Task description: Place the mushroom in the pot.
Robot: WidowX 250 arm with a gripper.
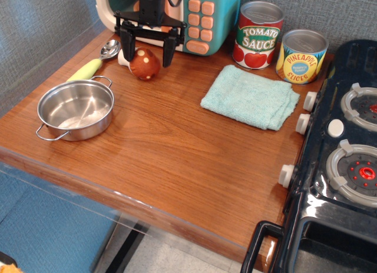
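The mushroom (144,64), reddish-brown cap with pale spots, lies on its side at the back left of the wooden table, its white stem pointing left. My gripper (146,54) is open and hangs over it, one black finger on each side of the cap; the fingers do not grip it. The pot (75,109), shallow shiny steel with wire loop handles, stands empty at the front left, well apart from the gripper.
A yellow-handled spoon (94,62) lies left of the mushroom. A toy microwave (197,17) stands behind the gripper. A tomato sauce can (258,35), a pineapple can (301,56) and a teal cloth (250,96) sit to the right. A black toy stove (347,155) borders the right edge.
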